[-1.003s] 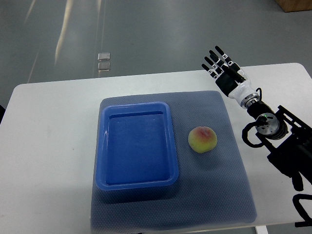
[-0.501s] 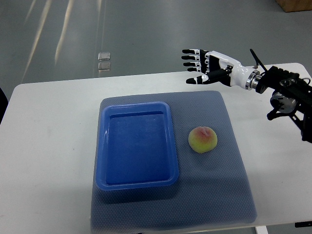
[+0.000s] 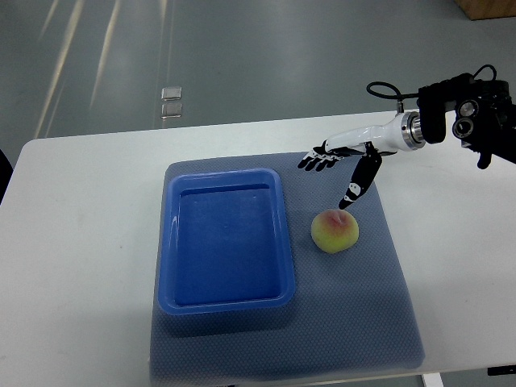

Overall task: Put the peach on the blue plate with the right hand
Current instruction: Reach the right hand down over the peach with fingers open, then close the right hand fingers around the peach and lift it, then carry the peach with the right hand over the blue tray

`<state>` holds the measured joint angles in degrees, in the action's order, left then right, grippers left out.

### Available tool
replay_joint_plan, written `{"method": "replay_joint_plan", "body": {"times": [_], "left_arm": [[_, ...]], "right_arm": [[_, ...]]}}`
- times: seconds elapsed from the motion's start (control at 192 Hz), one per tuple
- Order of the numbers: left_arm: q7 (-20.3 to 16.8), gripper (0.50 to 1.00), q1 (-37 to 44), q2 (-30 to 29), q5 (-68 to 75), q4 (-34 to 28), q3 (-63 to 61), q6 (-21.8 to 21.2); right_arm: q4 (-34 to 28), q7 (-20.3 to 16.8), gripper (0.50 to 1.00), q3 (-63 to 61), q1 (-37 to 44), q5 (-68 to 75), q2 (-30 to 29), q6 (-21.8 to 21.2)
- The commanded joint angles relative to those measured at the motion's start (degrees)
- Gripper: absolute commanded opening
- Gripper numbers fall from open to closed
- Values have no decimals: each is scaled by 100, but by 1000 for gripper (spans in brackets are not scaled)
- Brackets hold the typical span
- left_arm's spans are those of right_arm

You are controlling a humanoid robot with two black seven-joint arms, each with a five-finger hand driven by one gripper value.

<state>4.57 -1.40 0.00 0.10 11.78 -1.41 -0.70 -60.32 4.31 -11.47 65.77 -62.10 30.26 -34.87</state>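
Peach (image 3: 335,231) just below right hand (image 3: 343,160)

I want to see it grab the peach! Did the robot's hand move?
Yes. The right hand came down and leftward from beyond the mat's far edge, and now hangs open over the blue mat, thumb nearly at the peach.

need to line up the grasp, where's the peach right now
In the top view the peach sits on the grey mat, just right of the blue plate, with the right hand open just above it.
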Motion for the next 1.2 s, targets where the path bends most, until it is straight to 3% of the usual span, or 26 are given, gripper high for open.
{"method": "replay_joint_plan", "body": {"times": [0.0,0.397,0.527,0.533,0.585,0.611,0.658,0.663,0.731,0.778,0.783,0.903,0.919,1.044,1.196], "left_arm": [[0,1000,0,0,-10,-9,1,-1],[0,1000,0,0,-10,-9,1,-1],[0,1000,0,0,-1,-9,1,-1],[0,1000,0,0,-1,-9,1,-1],[0,1000,0,0,-10,-18,1,-9],[0,1000,0,0,-10,-18,1,-1],[0,1000,0,0,-10,-18,1,-1],[0,1000,0,0,-1,-26,1,-1],[0,1000,0,0,-10,-27,1,-1],[0,1000,0,0,-10,-27,1,-1],[0,1000,0,0,-1,-35,1,-1],[0,1000,0,0,-10,-27,1,-9],[0,1000,0,0,-1,-27,1,-9],[0,1000,0,0,-1,-9,1,-1],[0,1000,0,0,8,0,1,-1]], "right_arm": [[-129,-1,932,4,-205,-39,24,15],[-349,43,928,-13,-785,-338,138,314],[-375,61,903,-13,-899,-426,138,464],[-375,69,830,-13,-934,-539,130,551],[-375,113,780,-13,-961,-601,121,613],[-384,157,727,-13,-978,-645,121,648],[-384,157,727,-13,-978,-645,121,648],[-384,192,642,-5,-1004,-671,112,718],[-393,201,566,-13,-1005,-672,129,780],[-393,201,566,-13,-1005,-672,129,780],[-445,201,521,-22,-970,-663,156,789],[-507,201,517,-84,-873,-628,261,754],[-551,201,517,-84,-513,-566,332,710],[-665,201,519,-84,-82,-390,358,578],[-630,201,529,31,349,40,85,631]]}}
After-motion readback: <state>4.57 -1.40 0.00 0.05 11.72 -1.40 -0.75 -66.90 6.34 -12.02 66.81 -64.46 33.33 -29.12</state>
